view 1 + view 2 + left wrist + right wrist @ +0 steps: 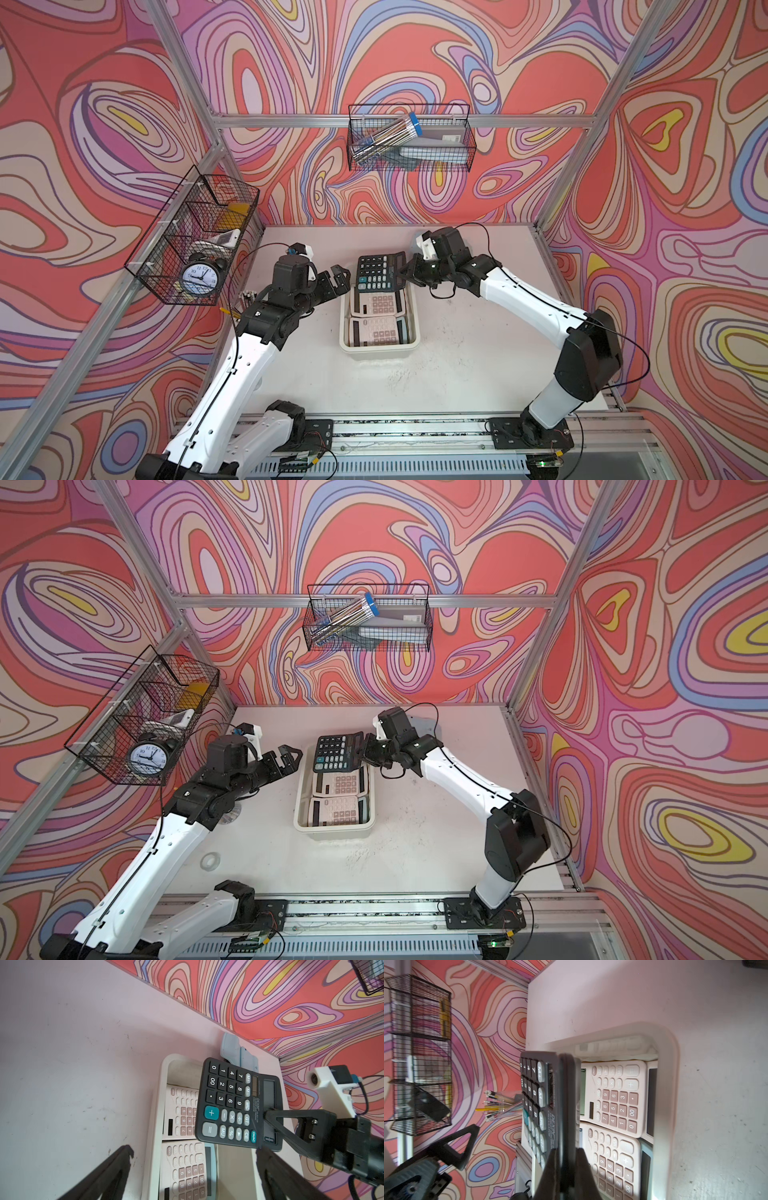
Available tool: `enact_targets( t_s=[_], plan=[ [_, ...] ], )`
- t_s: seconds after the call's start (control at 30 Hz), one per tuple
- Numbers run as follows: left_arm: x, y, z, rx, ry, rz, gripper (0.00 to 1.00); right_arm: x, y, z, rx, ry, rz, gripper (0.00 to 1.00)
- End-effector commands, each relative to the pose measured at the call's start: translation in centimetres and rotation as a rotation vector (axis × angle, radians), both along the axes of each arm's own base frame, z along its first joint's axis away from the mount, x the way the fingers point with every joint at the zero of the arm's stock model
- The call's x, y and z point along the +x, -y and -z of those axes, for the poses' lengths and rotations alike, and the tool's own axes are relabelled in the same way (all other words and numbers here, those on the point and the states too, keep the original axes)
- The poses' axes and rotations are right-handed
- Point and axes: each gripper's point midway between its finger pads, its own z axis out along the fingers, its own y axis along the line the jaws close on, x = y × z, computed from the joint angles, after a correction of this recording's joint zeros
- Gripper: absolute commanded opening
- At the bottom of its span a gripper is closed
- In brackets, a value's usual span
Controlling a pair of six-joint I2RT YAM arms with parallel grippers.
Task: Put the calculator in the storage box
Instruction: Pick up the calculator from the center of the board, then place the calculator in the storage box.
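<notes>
Two pink calculators (376, 304) lie flat, side by side, inside the cream storage box (379, 348), which sits on the white table (478, 353) near the middle of the frame in both top views. Just above them in the frame, the black calculator (377, 271) is held tilted over the box's far end, pinched at its display edge by the right gripper (403, 273). Left of it, the left gripper (344, 279) has its jaws wide apart, holding nothing and not touching the calculator.
</notes>
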Motion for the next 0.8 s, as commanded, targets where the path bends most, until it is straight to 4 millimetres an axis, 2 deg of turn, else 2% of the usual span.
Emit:
enact_targets(
  t_s=[0.0, 0.07, 0.13, 0.4, 0.77],
  plan=[
    [-0.5, -1.2, 1.7, 0.058, -0.054, -0.035, 0.99, 0.2, 0.5, 1.6, -0.143, -0.004, 0.050, 0.00],
    [-0.5, -1.4, 2.2, 0.059, -0.069, -0.049, 0.99, 0.3, 0.4, 1.9, -0.204, -0.001, 0.073, 0.00],
    [-0.4, -1.3, 2.6, 0.052, -0.079, -0.051, 0.99, 0.6, 0.2, 3.5, -0.267, -0.021, 0.089, 0.00],
    [0.0, -0.5, 4.0, 0.016, -0.127, -0.022, 0.99, 1.0, -1.7, 6.0, -0.302, -0.044, 0.063, 0.00],
    [0.4, 0.2, 5.8, -0.038, -0.174, -0.010, 0.99, 1.2, -1.8, 8.7, -0.351, -0.066, 0.050, 0.00]
  ],
)
